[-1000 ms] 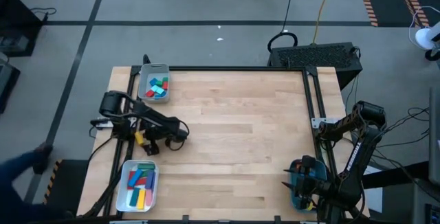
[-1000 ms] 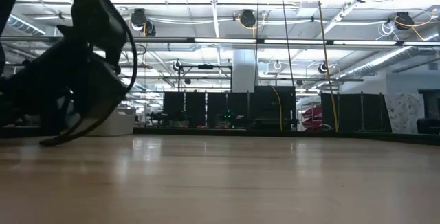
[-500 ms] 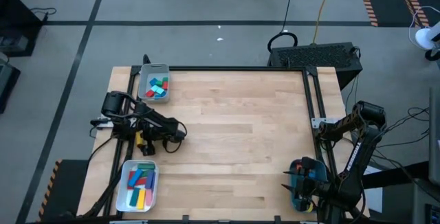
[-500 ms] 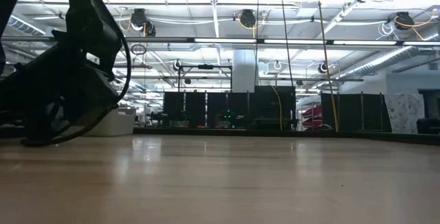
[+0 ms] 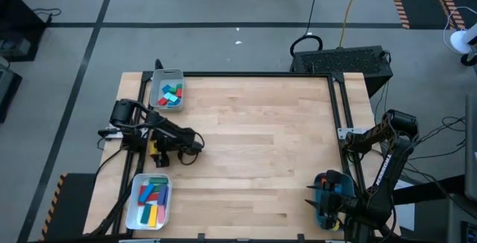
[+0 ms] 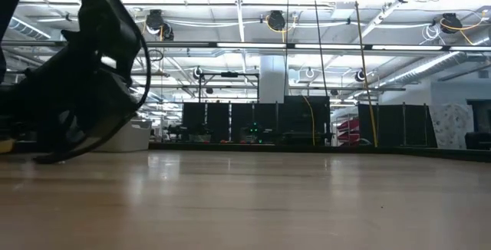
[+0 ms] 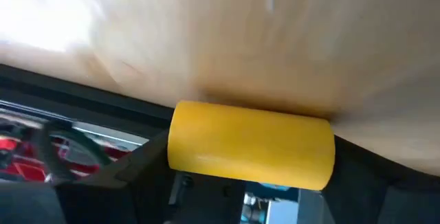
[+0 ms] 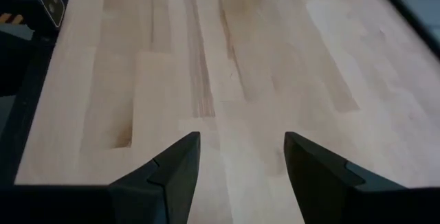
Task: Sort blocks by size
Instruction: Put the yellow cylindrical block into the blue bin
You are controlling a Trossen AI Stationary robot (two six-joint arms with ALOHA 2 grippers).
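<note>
My left gripper (image 5: 156,151) is shut on a yellow cylinder block (image 7: 251,145), low over the table's left edge, between two trays. The cylinder also shows as a yellow spot in the high view (image 5: 153,149). A grey tray (image 5: 167,94) at the far left holds a few short blocks. A white tray (image 5: 151,201) at the near left holds several longer blocks. My right gripper (image 8: 240,157) is open and empty, well above bare wood at the table's near right (image 5: 319,198). My left gripper pinches the yellow cylinder between its two fingers, one at each flat end (image 7: 176,141). The fingers (image 7: 141,163) lie across the wood with the cylinder level between them. I cannot tell whether the cylinder touches the table.
A black frame rail (image 5: 337,116) runs along the table's edges. A teal tray (image 5: 334,198) sits by the right arm's base at the near right. The wide middle of the table (image 5: 253,146) is bare wood.
My left gripper has closed on the yellow cylinder, staying low. A person at the picture's lower left has left the high view.
</note>
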